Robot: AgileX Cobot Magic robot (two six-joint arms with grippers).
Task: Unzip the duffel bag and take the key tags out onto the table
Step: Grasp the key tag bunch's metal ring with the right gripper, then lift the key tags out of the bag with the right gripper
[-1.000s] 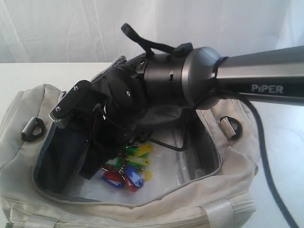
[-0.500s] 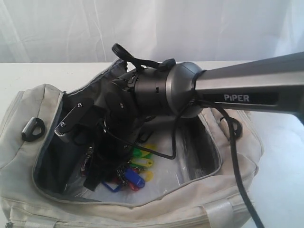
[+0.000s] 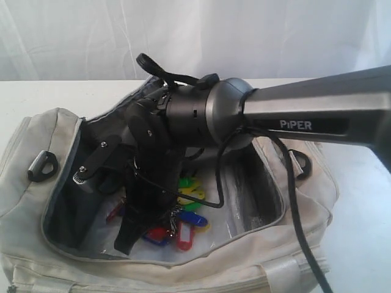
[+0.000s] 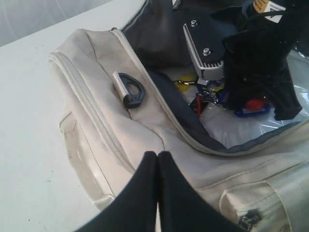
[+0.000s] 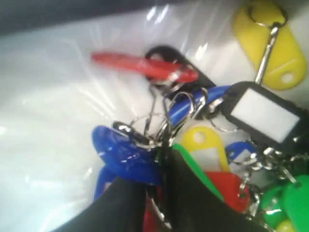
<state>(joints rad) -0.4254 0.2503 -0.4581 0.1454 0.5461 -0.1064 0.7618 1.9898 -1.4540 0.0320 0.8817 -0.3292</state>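
In the open duffel bag the right gripper pinches the key tags; lift slowly, clearing the zipper edge. Left gripper: fingers together, empty.

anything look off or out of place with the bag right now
Nothing spilled or damaged. The duffel bag lies unzipped, key tags bunched inside. Only oddity: the right arm's black cable loops down into the opening beside the tags and might snag.
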